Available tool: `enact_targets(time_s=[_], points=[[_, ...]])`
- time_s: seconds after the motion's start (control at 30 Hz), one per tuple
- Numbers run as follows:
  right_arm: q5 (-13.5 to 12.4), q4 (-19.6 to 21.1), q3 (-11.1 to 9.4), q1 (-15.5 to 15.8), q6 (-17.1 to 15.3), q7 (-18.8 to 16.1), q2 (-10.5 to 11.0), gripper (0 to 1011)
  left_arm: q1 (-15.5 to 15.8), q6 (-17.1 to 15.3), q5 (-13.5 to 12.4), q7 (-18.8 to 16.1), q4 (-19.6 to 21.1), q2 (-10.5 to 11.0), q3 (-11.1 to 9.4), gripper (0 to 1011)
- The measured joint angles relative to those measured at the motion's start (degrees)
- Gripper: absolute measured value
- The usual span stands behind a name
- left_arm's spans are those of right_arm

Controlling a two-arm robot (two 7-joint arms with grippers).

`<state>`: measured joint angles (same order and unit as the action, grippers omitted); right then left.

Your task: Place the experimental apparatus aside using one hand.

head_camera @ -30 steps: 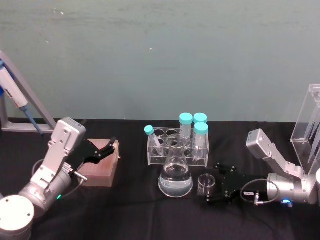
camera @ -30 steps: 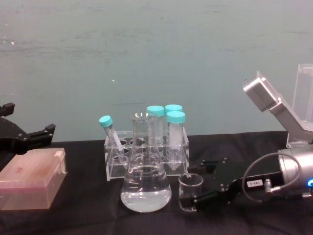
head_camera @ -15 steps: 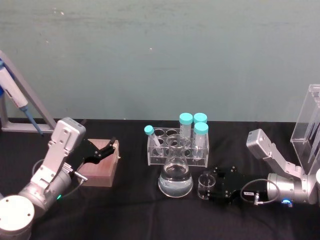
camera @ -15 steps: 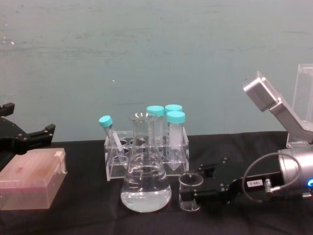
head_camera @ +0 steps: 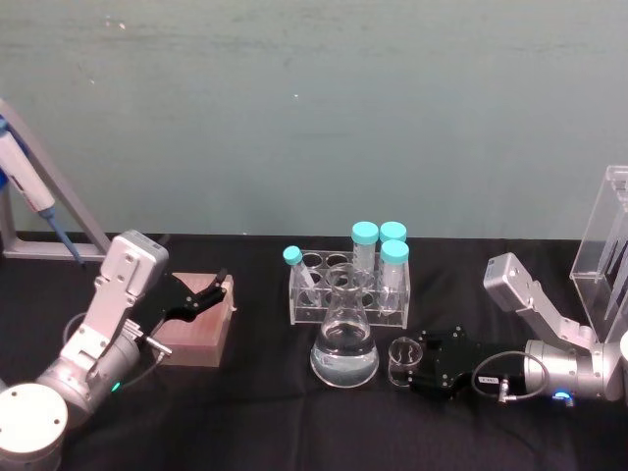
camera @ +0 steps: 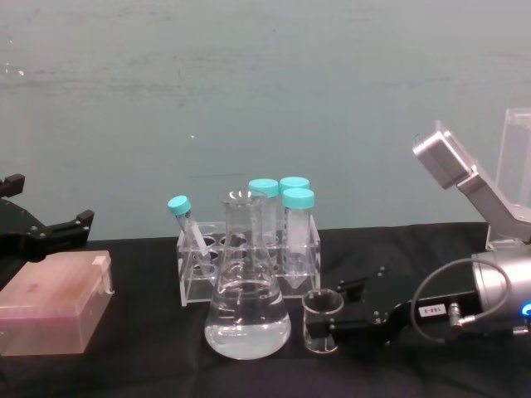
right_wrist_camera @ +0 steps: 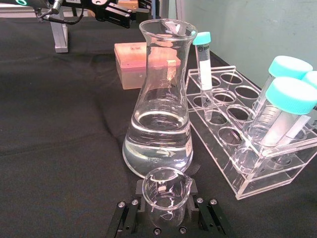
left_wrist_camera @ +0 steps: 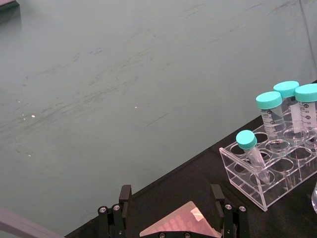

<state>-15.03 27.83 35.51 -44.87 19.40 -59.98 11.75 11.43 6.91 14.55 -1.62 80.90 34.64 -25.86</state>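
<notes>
Head view: your right gripper (head_camera: 412,365) lies low on the black table, and the small beaker (head_camera: 401,355) sits right between its fingers. The conical flask (head_camera: 344,353) stands just past the fingertips, about touching the beaker on its far side. The tube rack (head_camera: 304,312) is farther out beyond the flask, and the tall acrylic stand (head_camera: 610,235) is back behind the wrist. Your left gripper (head_camera: 201,299) is parked well away over the pink box (head_camera: 194,341).

Left wrist view: that gripper's jaws stand apart, holding nothing.

Right wrist view: the fingers (right_wrist_camera: 128,218) sit up against both sides of the beaker, so I'd call it clamped on the glass around the middle. The flask looms straight ahead of the fingertips, with hardly any gap.

Chest view: same story, beaker (camera: 322,319) in the grip and the flask (camera: 247,319) right next to it.

What I'd worry about: thin smooth glass held like that can slip or tip if you swing fast. Pushing forward at all would shove the flask and slosh the liquid, maybe into the rack. Squeeze too hard and the beaker could crack. I'd lift a little, then pull back toward the wrist side.
</notes>
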Motion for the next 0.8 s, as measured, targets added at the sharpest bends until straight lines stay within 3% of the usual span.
enact_targets(time_s=[0.47,0.8], points=[[0.0,0.0,0.0,0.0,0.0,-0.01,0.0,462,0.0,0.0,0.0,0.0,0.0,0.0,0.0,1000],[0.23,4.64,-0.9,2.27,-1.85,3.07,1.26,463,0.0,0.0,0.0,0.0,0.0,0.0,0.0,1000]])
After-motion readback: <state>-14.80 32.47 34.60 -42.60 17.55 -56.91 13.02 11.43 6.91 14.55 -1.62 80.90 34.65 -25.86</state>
